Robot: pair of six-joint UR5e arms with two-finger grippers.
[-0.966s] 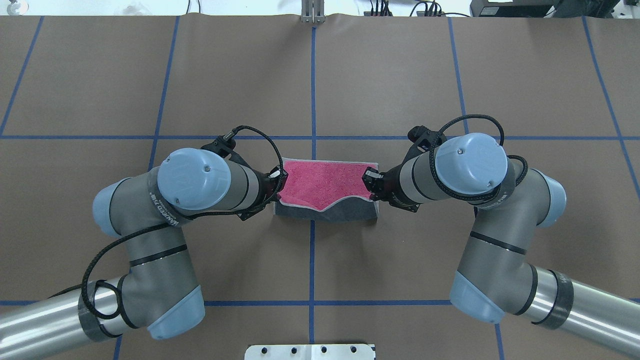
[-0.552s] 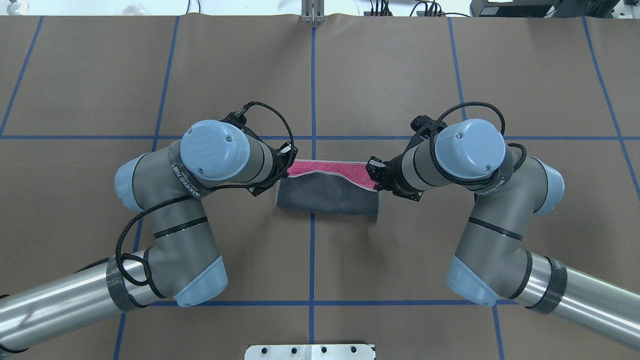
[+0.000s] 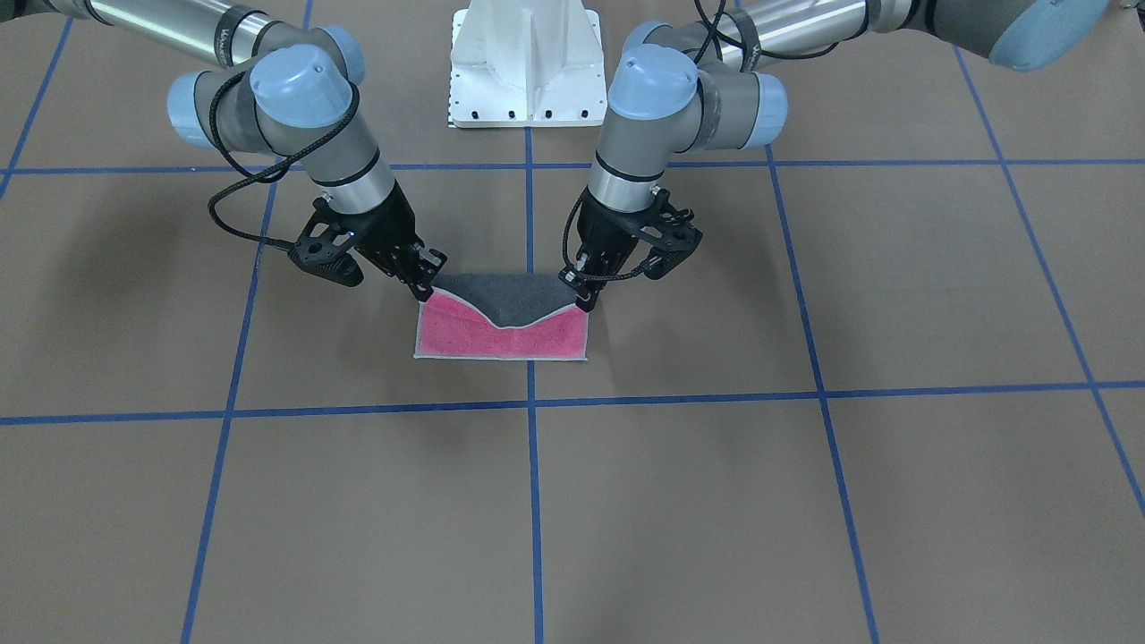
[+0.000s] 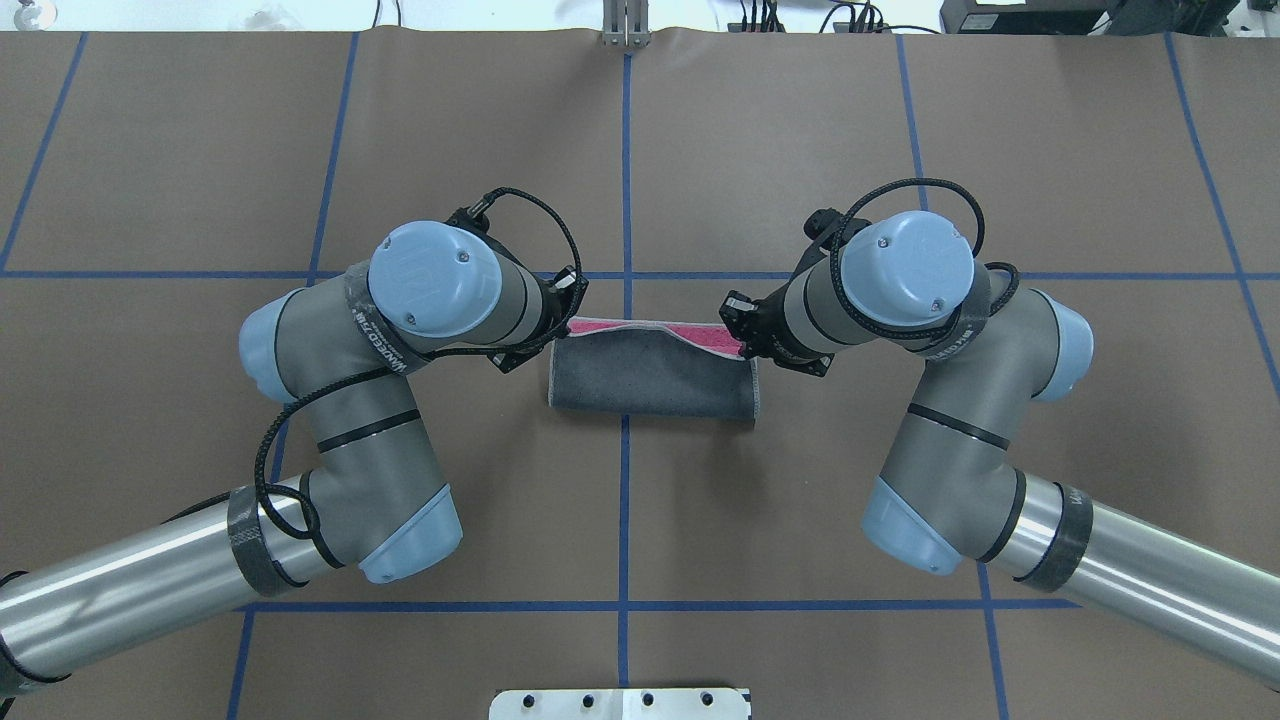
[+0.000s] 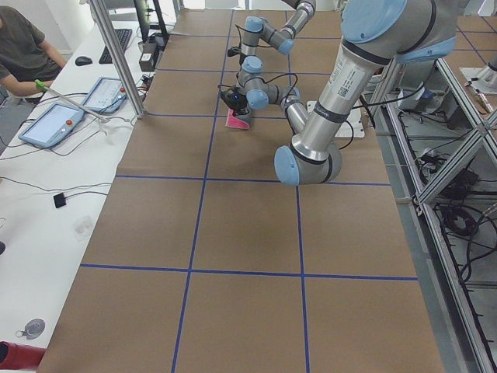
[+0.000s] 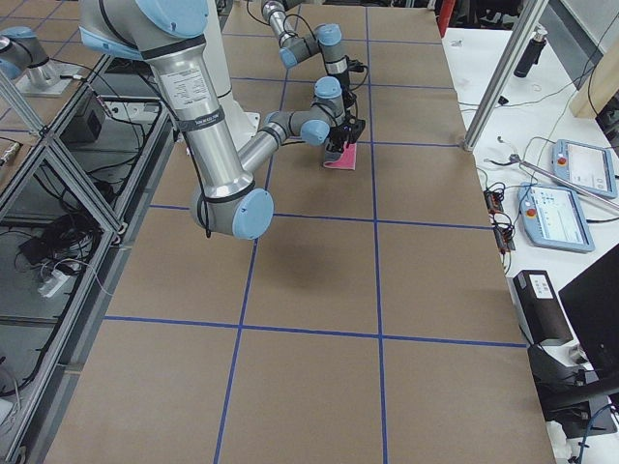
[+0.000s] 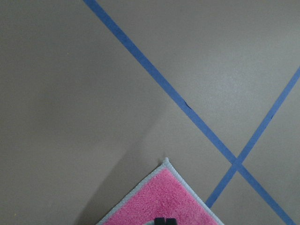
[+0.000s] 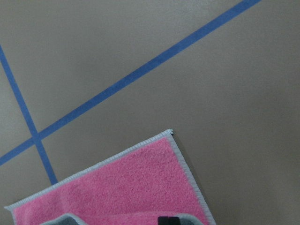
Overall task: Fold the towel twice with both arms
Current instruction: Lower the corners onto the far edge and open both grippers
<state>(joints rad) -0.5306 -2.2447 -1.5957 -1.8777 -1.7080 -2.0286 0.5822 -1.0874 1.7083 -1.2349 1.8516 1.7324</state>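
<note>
Towel (image 4: 650, 385): near the middle of the table (image 4: 800, 150), across the blue tape line (image 4: 626, 150) that runs from my edge to the far edge. Its grey face is turned up over the pink.
Fold: the lifted hem sags in the middle between my two grips. From the front a pink band shows below it; from overhead, only a thin pink strip along the far side.
Left gripper (image 3: 586, 300): pinched closed on one raised corner of the towel.
Right gripper (image 3: 422, 288): pinched closed on the other raised corner.
Hidden overhead: my wrists cover most of both grippers, so the fingers cannot be read there.
Wrist cameras: each shows a pink corner with a light grey hem lying on the table. Only a sliver of black fingertip (image 7: 164, 220) shows at the bottom edge, the rest cut off.
Side views: the towel is a tiny pink patch by my arms, and the grips are too small to judge.
</note>
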